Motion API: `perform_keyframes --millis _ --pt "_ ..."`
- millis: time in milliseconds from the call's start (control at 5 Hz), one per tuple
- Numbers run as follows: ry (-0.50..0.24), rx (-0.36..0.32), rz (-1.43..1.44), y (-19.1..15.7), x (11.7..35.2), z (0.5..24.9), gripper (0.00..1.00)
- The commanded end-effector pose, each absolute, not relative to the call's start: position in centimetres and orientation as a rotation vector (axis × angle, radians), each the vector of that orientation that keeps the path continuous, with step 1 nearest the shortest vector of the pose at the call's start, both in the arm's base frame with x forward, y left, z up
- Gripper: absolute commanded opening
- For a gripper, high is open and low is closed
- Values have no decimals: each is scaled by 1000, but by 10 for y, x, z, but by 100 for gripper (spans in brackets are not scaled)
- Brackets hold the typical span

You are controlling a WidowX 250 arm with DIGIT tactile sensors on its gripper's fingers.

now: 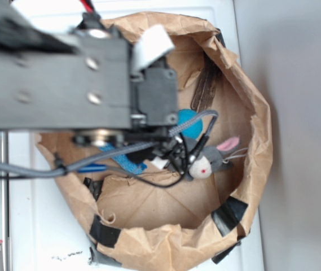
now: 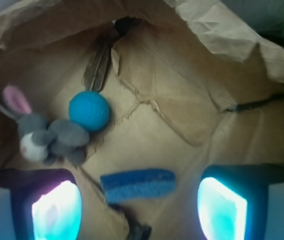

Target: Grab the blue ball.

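Arm hides most of blue ball (image 1: pixel 189 122) in exterior view.

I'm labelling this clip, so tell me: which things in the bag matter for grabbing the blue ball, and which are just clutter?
Belongs to the job:
- blue ball
- end effector, open, holding nothing

Just lying about:
- grey plush bunny, touching the ball
- blue sponge
- brown paper bag holding them all

Blocky dark grey and black robot arm (image 1: pixel 64 79) with round silver screw heads, a white strap near its top, and grey braided cables trailing beneath. In the wrist view, gripper (image 2: pixel 139 205) fingers (image 2: pixel 57 205) are black (pads glowing pale cyan).
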State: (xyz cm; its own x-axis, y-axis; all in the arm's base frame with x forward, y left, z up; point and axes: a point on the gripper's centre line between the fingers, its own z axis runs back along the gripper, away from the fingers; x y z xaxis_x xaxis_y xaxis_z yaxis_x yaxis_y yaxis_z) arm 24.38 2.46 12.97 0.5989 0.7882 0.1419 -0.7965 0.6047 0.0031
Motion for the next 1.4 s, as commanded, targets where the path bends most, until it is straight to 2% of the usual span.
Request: perform_keyframes --millis 0,200,400,600,800,1000,1200 --pt "-157 78 1015 63 297 100 100" --pt "-131 60 1077 80 320 97 100" --pt "-117 61 1144 85 334 93 100" --pt "-122 50 1135 88 337 94 100" --pt "-140 66 1090 79 329 88 100" --pt "-127 57 1044 72 320 86 100" --pt "-80 35 1005 72 318 82 100"
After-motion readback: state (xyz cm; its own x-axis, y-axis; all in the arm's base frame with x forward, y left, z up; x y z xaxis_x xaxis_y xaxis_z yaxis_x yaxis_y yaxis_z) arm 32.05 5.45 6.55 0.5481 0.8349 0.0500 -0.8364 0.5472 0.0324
